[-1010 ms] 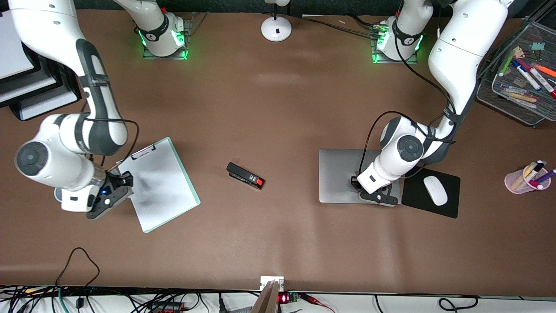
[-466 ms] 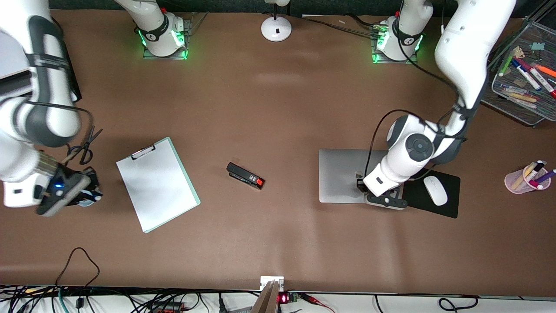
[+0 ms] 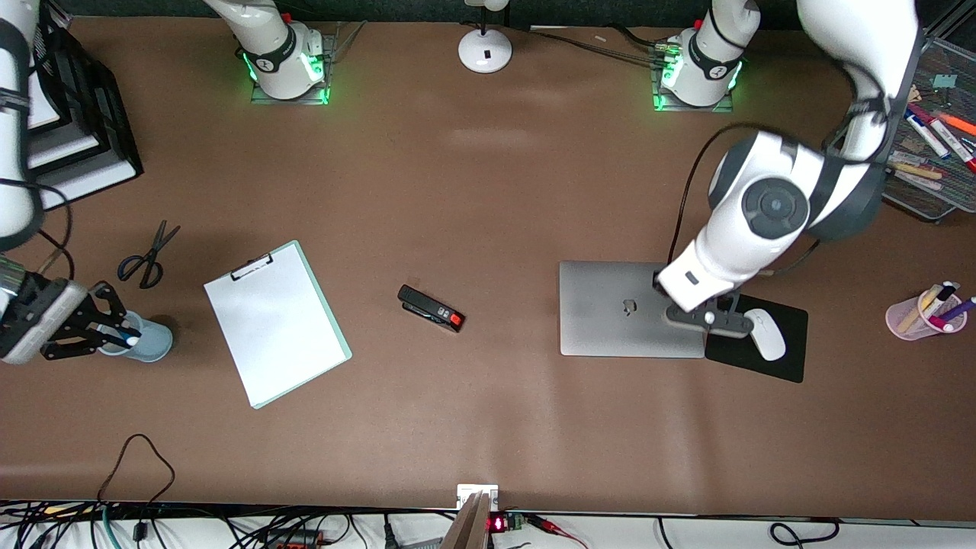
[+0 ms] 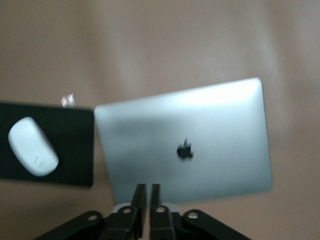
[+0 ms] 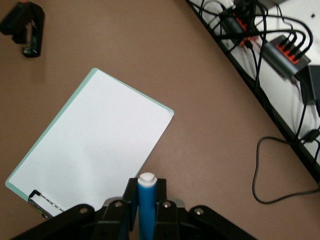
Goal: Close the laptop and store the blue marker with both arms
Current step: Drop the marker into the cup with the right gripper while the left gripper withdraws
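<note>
Jaws clamped on the slim bright-blue marker (image 5: pixel 146 205), the right gripper (image 5: pixel 145 210) hangs over a pale blue cup (image 3: pixel 149 343) at the right arm's end of the brown table (image 3: pixel 488 191), near a mint-edged white clipboard (image 3: pixel 276 322). The left gripper (image 4: pixel 147 200), jaws together, hovers above the closed silver-grey laptop (image 3: pixel 621 309), beside a white mouse (image 3: pixel 765 334) on its black pad (image 3: pixel 785 364).

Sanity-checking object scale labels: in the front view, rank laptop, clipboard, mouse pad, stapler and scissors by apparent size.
Largest to smallest, all lying on the table:
1. Laptop and clipboard: too alike to rank.
2. Mouse pad.
3. Scissors and stapler: similar length, so unranked.
</note>
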{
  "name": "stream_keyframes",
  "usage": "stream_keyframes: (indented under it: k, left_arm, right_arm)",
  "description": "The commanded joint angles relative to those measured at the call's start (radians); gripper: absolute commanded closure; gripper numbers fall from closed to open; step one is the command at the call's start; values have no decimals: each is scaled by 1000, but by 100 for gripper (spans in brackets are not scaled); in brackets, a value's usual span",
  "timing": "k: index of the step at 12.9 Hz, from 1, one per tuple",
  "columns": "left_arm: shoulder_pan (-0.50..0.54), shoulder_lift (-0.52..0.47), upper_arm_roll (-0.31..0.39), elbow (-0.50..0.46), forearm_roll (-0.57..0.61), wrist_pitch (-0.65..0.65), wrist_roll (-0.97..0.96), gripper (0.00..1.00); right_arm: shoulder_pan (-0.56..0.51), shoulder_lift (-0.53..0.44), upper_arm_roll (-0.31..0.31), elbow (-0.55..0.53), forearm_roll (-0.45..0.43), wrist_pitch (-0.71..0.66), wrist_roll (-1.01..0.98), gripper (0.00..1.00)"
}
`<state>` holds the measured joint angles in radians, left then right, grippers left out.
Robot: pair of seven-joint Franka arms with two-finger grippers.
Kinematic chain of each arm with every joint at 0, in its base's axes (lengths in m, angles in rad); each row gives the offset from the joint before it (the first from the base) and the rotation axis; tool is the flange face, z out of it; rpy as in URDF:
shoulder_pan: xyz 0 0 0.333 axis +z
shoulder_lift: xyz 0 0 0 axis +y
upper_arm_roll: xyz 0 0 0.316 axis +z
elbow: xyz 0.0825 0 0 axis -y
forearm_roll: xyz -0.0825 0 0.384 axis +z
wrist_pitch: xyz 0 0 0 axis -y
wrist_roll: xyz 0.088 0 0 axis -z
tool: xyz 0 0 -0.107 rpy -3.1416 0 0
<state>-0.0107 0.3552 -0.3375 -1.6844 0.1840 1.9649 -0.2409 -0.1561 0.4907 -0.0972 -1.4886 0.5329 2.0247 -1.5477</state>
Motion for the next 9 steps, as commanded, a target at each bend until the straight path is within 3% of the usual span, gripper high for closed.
stream_keyframes:
  k: [1,3,6,9]
  left_arm:
    - [6,-96,-12,-11,-10,-105,12,0]
    - [8,-125,-5,70,-81,-197,12,0]
    - [17,-104,3,277,-72,-403,18,0]
    - [14,-69,-9,362,-77,-455,52,0]
  right_arm:
    - [-80,2,13,13,129,-78,-176,100]
    - [-132,15,13,13,232,-133,-277,100]
    - [-178,52,13,10,349,-172,-460,100]
    - [-213,117,11,11,424,-245,-595,100]
